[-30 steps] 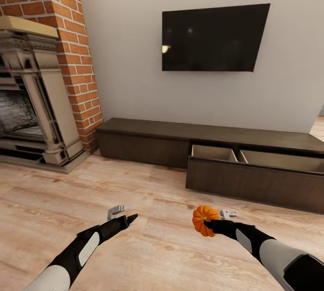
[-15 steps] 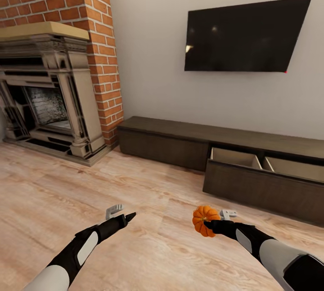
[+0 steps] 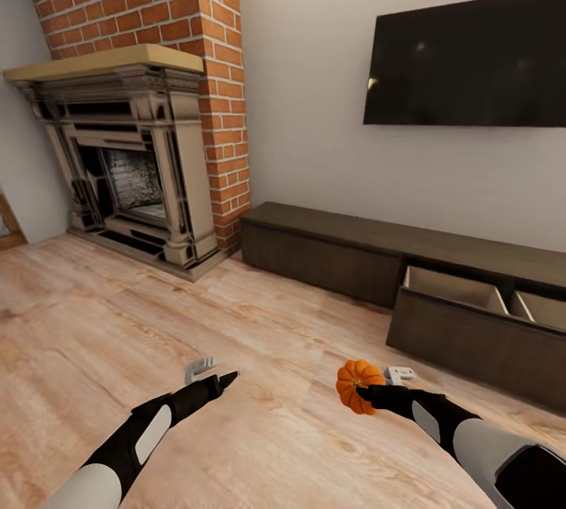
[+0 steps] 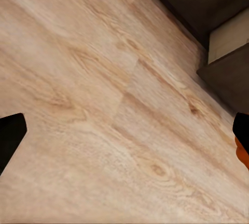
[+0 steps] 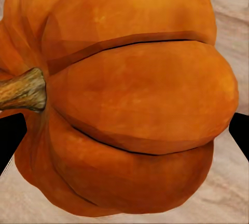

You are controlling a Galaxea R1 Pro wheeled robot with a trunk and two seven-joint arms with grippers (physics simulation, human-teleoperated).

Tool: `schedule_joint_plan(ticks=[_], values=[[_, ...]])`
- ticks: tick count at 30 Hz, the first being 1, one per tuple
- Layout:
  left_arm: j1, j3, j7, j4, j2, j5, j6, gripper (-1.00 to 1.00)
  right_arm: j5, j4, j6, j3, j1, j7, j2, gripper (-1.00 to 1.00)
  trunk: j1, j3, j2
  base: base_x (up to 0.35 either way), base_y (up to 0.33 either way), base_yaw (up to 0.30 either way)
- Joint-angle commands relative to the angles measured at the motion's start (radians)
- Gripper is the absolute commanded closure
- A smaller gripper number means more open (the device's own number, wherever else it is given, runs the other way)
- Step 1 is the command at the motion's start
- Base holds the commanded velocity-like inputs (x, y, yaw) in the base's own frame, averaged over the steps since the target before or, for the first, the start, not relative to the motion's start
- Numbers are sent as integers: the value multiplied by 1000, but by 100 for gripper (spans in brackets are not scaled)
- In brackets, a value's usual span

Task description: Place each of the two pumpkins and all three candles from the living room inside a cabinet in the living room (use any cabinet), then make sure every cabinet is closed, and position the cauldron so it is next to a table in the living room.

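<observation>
My right gripper point(image 3: 363, 389) clamps the pumpkin point(image 3: 356, 385); left gripper point(image 3: 224, 378), aperture indeterminate. I should steer toward the cabinet's point(image 3: 330, 253) open drawer point(image 3: 464, 312).

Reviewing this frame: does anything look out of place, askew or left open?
One thing: the cabinet has a drawer pulled out at its right end, its pale interior exposed, while the left front sits flush. The right gripper holds a pumpkin clear of the floor; the left gripper is open. Nothing spilled or damaged.

Head view looks down across floor point(image 3: 157, 312) toward cabinet point(image 3: 330, 253); right wrist sits close on pumpkin point(image 5: 129, 99).
</observation>
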Motion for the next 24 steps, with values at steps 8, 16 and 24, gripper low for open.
schedule_joint_plan(ticks=[8, 16, 24], values=[[-1, -5, 3, 10, 1, 10, 6, -100, -12, -3, 6, 0, 0, 1, -1, 100, 0, -1, 0, 0, 0, 290], [-1, -5, 3, 14, 1, 10, 4, -100, -12, -2, 6, 0, 0, 1, -1, 100, 0, -1, 0, 28, 1, 290], [-1, -5, 3, 15, 1, 10, 4, -100, -12, -2, 6, 0, 0, 1, -1, 100, 0, -1, 0, 265, 116, 290]])
